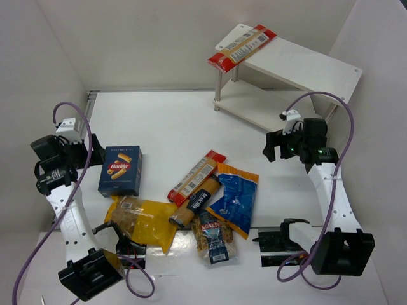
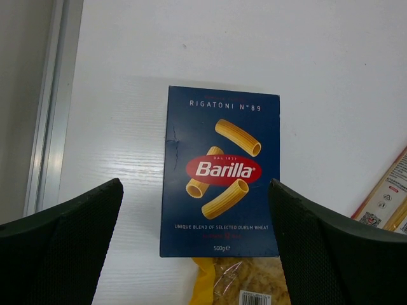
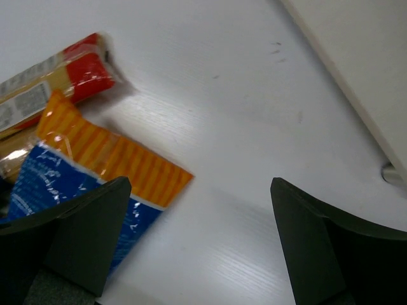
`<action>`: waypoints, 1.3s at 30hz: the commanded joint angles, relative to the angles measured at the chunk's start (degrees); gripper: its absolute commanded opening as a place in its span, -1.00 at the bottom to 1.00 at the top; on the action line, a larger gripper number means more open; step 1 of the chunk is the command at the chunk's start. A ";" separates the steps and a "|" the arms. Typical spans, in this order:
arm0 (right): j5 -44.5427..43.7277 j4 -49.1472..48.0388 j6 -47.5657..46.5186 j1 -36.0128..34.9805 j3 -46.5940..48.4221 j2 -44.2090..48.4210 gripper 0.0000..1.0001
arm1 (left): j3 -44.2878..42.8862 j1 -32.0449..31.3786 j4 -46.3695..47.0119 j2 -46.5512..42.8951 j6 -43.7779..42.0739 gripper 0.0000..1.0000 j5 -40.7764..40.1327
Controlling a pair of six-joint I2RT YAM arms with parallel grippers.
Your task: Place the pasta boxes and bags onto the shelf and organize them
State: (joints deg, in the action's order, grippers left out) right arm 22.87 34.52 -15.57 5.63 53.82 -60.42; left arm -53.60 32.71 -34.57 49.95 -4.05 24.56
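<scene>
A dark blue Barilla box (image 1: pixel 120 170) (image 2: pixel 219 171) lies flat at the table's left. My left gripper (image 1: pixel 94 150) (image 2: pixel 196 184) hovers above its near end, open and holding nothing. Overlapping the box's near edge is a yellow bag (image 1: pixel 143 219) (image 2: pixel 245 283). In the middle lie a spaghetti bag (image 1: pixel 197 176) (image 3: pixel 76 70), a brown pack (image 1: pixel 198 202), a blue bag (image 1: pixel 234 198) (image 3: pixel 44 184) and a clear bag (image 1: pixel 214 238). A second spaghetti bag (image 1: pixel 241 47) rests on the top board of the white shelf (image 1: pixel 305 67). My right gripper (image 1: pixel 273 146) (image 3: pixel 201 184) hangs open over bare table, between the blue bag and the shelf.
The shelf's lower board (image 1: pixel 267 108) (image 3: pixel 356 57) and a leg foot (image 3: pixel 394 175) stand close behind my right gripper. White walls close in the table on the left, back and right. A metal rail (image 2: pixel 54 108) runs along the left edge.
</scene>
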 commanded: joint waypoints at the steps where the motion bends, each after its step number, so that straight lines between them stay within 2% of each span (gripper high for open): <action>1: 5.25 1.59 -2.80 -4.48 1.19 0.23 0.98 | -0.71 0.34 0.11 -0.03 -1.22 1.00 1.81; 4: 5.87 2.13 -3.50 -4.49 1.81 -0.31 0.98 | -0.71 -4.04 -0.41 1.01 -2.63 1.00 1.64; 9: 6.48 2.13 -3.50 -7.12 1.81 0.31 0.98 | -4.73 -22.04 -5.05 11.55 -6.14 1.00 -1.43; 10: 6.48 2.13 -2.98 -7.12 1.81 0.31 0.98 | -5.89 -28.25 -5.94 13.66 -6.84 1.00 -2.31; 13: 6.48 2.13 -2.44 -7.12 1.29 1.44 0.98 | -7.74 -36.02 -6.65 19.64 -7.37 1.00 -6.00; 14: 6.48 2.13 -2.44 -7.12 1.28 1.45 0.98 | -7.74 -40.49 -5.78 19.66 -7.37 1.00 -7.06; 20: 7.10 2.13 -2.44 -7.65 1.28 1.45 0.98 | -2.39 -54.56 7.37 20.97 -6.06 1.00 -11.28; 22: 7.62 1.60 -2.44 -7.65 1.28 1.45 0.98 | -2.38 -57.74 8.11 23.94 -3.87 1.00 -14.35; 28: 7.62 1.60 -2.44 -7.65 1.28 -1.19 0.98 | -3.88 -61.97 14.52 32.38 2.91 1.00 -11.56; 32: 7.62 2.13 -2.44 -7.65 1.28 -1.19 0.98 | -3.26 -64.96 19.87 35.91 6.07 1.00 -12.87; 39: 8.15 2.13 -2.97 -7.65 1.28 0.39 0.98 | -5.55 -71.99 21.64 44.69 8.45 1.00 -17.08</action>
State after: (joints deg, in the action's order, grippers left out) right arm 29.56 36.62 -17.93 -1.50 53.89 -61.52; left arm -57.23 -37.15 -15.84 91.81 2.20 9.80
